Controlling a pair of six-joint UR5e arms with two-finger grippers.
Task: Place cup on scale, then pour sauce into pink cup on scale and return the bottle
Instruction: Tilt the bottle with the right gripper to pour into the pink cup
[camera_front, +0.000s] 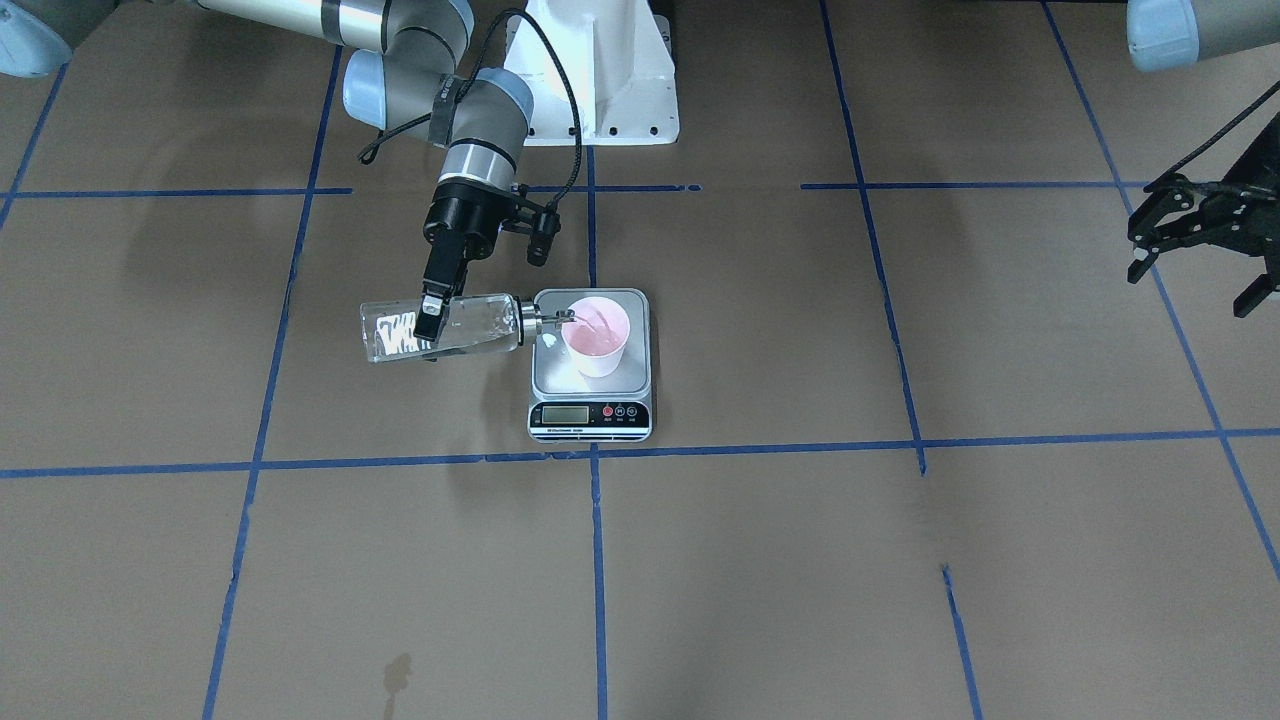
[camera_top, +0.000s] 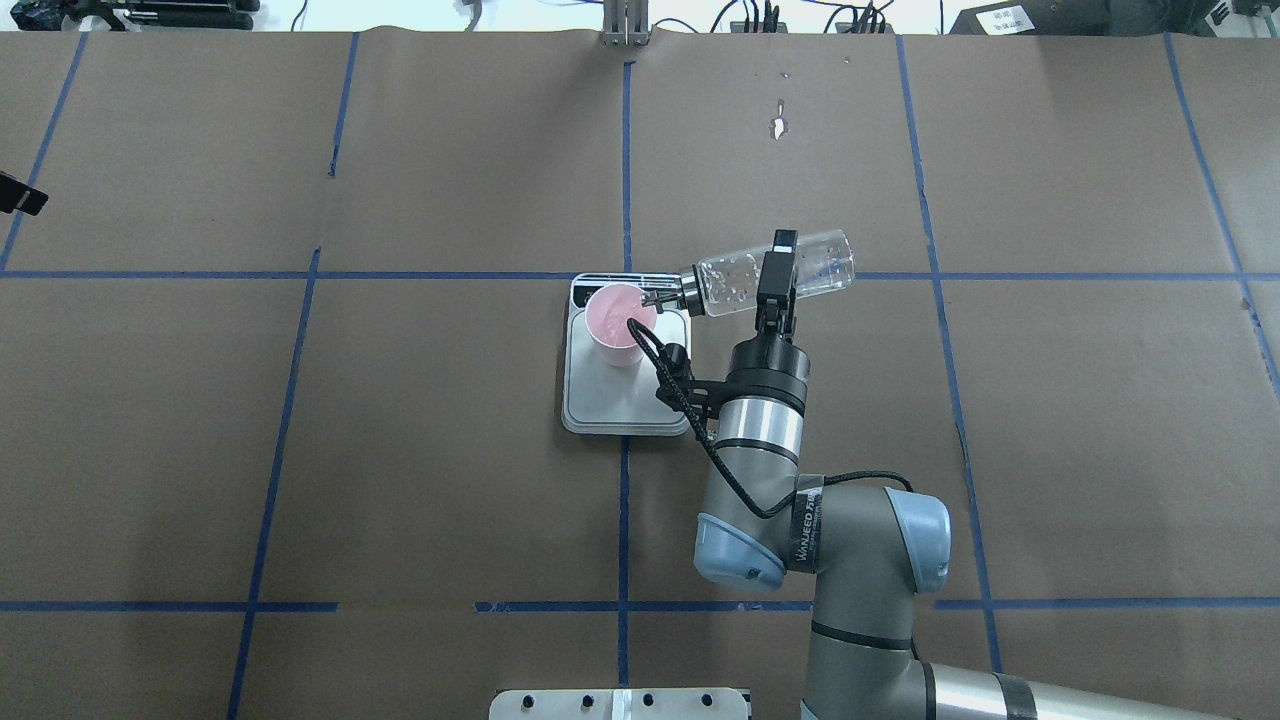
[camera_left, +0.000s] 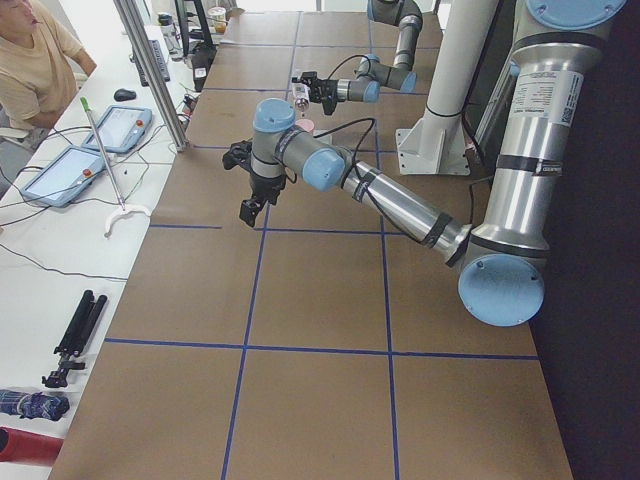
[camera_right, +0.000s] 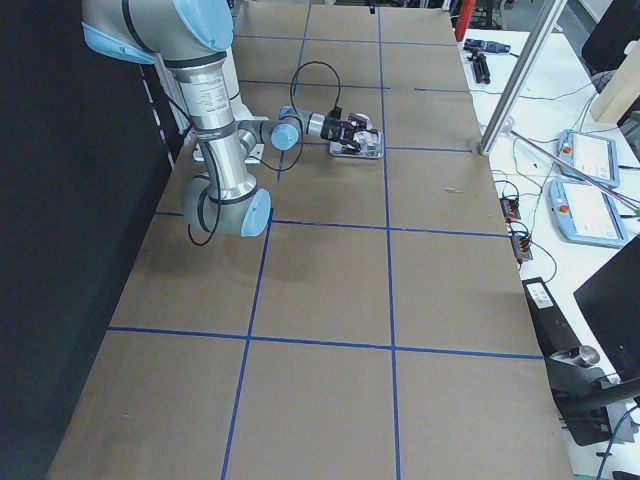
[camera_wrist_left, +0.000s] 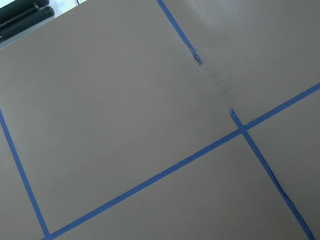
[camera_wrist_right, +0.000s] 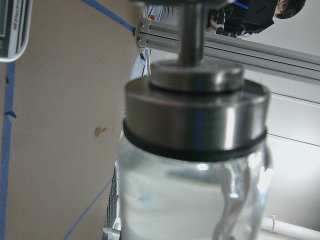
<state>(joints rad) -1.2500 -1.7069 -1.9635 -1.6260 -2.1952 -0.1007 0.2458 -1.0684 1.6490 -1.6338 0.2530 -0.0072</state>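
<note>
Left gripper (camera_front: 1195, 285): I see it far out on the left, well apart from the scale, held above the table (camera_top: 400, 450). Its fingers are spread with nothing between them.
Scale (camera_top: 620, 405): it lies flat near the middle of the table, just beside a blue tape line, with its display end on the side away from the robot.
Cup (camera_top: 622, 325): the pink cup stands upright on the scale's platform.
Bottle (camera_top: 730, 282): it is held off the table, just right of the scale. It is tipped almost flat, and its metal spout reaches over the cup's rim.
Liquid (camera_wrist_right: 170, 205): it is clear and shows through the glass. I see a thin stream at the spout, inside the cup.
Right gripper (camera_top: 778, 275): it is clamped across the bottle's body, around the middle.
</note>
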